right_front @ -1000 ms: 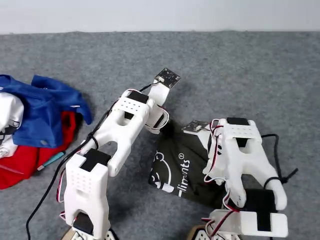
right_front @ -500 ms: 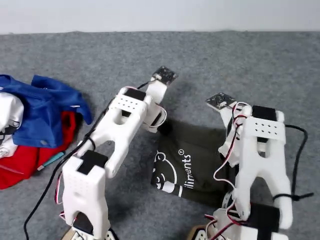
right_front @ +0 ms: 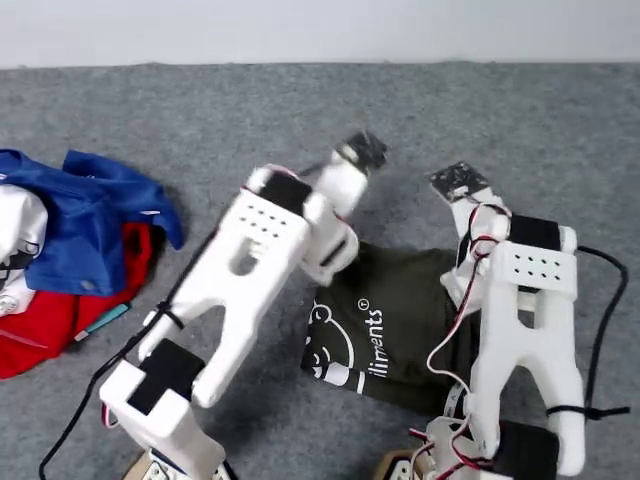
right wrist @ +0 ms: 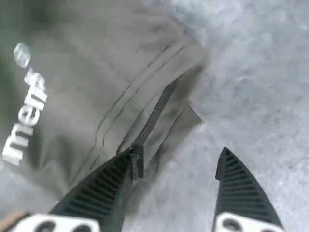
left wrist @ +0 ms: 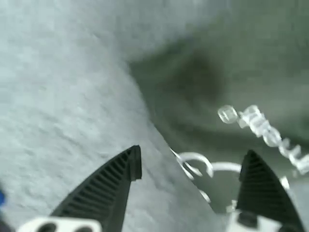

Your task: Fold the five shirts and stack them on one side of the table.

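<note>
- The dark shirt (right_front: 400,285) lies fairly flat, folded into a rough square, on the grey surface (right_front: 200,120), near its front edge and between the two arms, printed side up.
- We judge it light, soft and limp. It will sag and bunch wherever it is lifted, and it will probably drag on the rough surface rather than slide.
- The best hold looks like a hem or a corner, where the cloth is doubled and stitched. The right wrist view shows such a seamed edge lying flat against the surface. A pinch in the middle of the panel would likely just gather a lump.
- The left pincer (left wrist: 190,186) is spread wide and grasps nothing. It straddles the shirt's border, one finger over bare surface and the other over the dark cloth by the white print.
- The right pincer (right wrist: 176,181) is also released and empty. One fingertip is right at the seamed edge, though we cannot tell whether it touches, and the other is over bare surface just beside the shirt.
- Well apart, at the far left of the surface, a blue shirt (right_front: 90,215), a red shirt (right_front: 50,320) and a white shirt (right_front: 15,225) sit heaped together, unfolded.
</note>
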Controlling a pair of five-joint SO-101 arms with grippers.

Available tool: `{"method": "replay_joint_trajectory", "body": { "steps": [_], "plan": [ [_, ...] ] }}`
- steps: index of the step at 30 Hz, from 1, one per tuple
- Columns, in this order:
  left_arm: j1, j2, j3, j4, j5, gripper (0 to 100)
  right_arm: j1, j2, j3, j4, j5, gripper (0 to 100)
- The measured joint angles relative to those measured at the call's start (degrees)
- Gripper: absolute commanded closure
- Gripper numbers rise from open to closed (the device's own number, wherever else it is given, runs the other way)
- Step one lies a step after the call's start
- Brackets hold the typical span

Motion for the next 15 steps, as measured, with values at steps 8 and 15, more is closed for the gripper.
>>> {"method": "replay_joint_trajectory", "body": {
  "steps": [8,15],
  "plan": [
    [-2.2,-0.4,7.6,-2.6,-0.1,68,-8.1,12.2,1.5,-9.0,-6.3,74.5],
    [-2.9,-0.4,7.6,-2.9,0.0,68,-3.5,17.6,1.9,-11.9,-4.7,74.5]
  ]
}}
